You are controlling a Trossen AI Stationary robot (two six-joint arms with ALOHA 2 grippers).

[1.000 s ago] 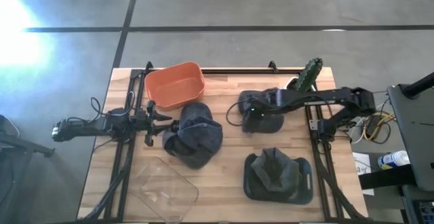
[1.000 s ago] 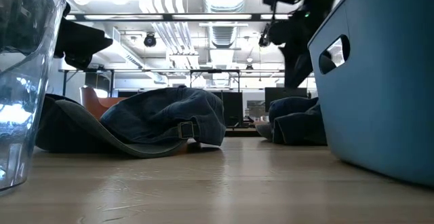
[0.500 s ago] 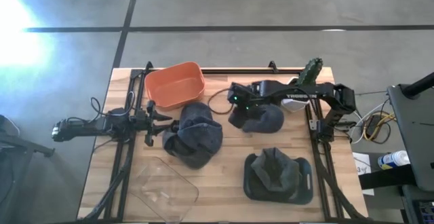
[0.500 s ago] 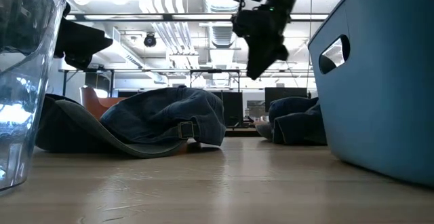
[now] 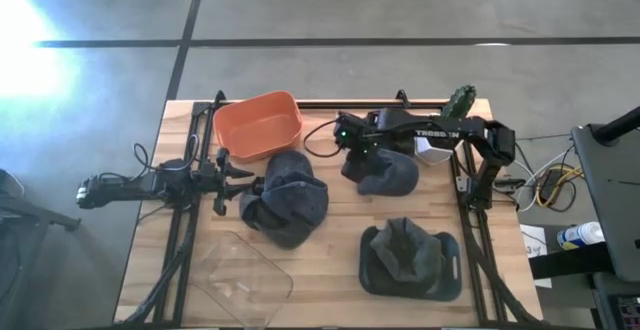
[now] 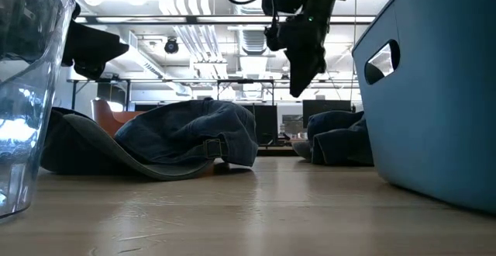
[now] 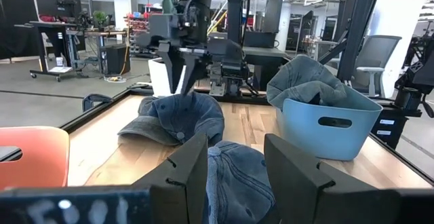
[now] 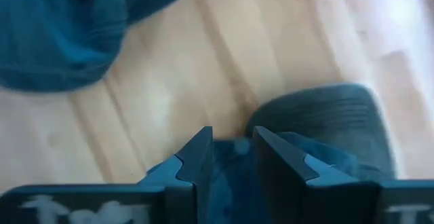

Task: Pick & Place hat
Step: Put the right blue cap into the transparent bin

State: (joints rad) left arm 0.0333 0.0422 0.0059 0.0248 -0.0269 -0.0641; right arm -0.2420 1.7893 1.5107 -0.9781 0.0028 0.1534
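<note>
Two dark denim hats lie on the wooden table. One hat (image 5: 287, 200) (image 6: 170, 140) lies left of centre on its brim. The other hat (image 5: 385, 173) (image 7: 178, 114) lies right of centre. A third hat (image 5: 403, 253) sits in the blue-grey bin (image 5: 447, 270). My right gripper (image 5: 350, 148) (image 6: 298, 74) hangs open above the far left edge of the right hat, fingers pointing down; its wrist view shows that hat's brim (image 8: 325, 119) below. My left gripper (image 5: 235, 175) (image 7: 234, 173) is open, raised just left of the left hat.
An orange bin (image 5: 258, 125) stands at the far edge and a clear container (image 5: 240, 280) at the near left. A cactus (image 5: 460, 105) and a white cup (image 5: 432, 148) stand at the far right. Bare wood shows between the two hats.
My right gripper has swung from over the middle of the right hat toward the table's left and far edge, staying above the hat. Neither hat has moved.
</note>
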